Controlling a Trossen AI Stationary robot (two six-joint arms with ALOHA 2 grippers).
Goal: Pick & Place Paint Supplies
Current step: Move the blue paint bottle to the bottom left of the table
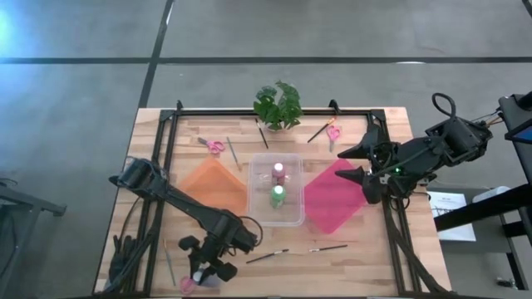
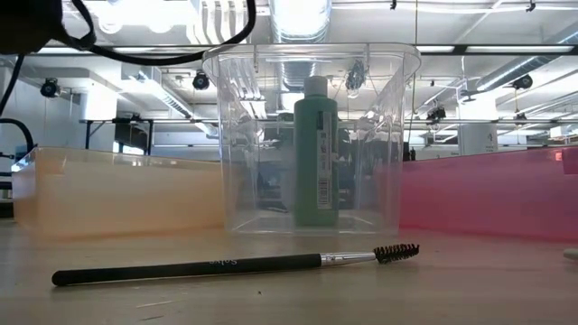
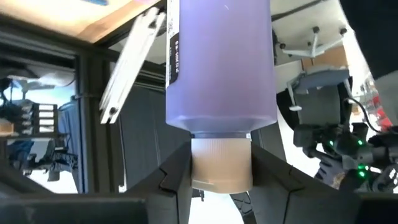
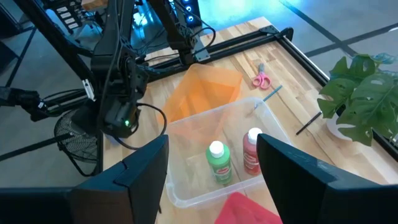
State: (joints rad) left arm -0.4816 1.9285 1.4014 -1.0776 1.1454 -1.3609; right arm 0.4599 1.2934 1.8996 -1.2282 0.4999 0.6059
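My left gripper [image 1: 204, 267] is by the table's near edge, left of centre, shut on a pale lilac-blue paint bottle [image 3: 221, 62] with a white cap. A small pink thing [image 1: 187, 285] lies beside it. A clear bin [image 1: 277, 218] at mid-table holds a pink bottle [image 1: 278, 173] and a green bottle [image 1: 278, 195], both upright. Two brushes [image 1: 268, 256] [image 1: 328, 247] lie on the wood near the bin. My right gripper [image 1: 356, 164] hangs open above the pink mat [image 1: 332, 199], holding nothing. My left gripper pinches the bottle's white cap [image 3: 221, 177] between its two fingers [image 3: 177, 180], one on each side. The lilac-blue body reaches forward past the fingertips, in line with the fingers. The gripper slants down toward the table's near edge. Whether the bottle touches the table, I cannot tell.
An orange mat [image 1: 218, 184] lies left of the bin. Pink-handled scissors [image 1: 214, 146] [image 1: 332, 133], more brushes and a leafy plant [image 1: 278, 104] sit along the far side. A black frame [image 1: 274, 110] rims the table. A thin brush [image 1: 169, 266] lies at the near left.
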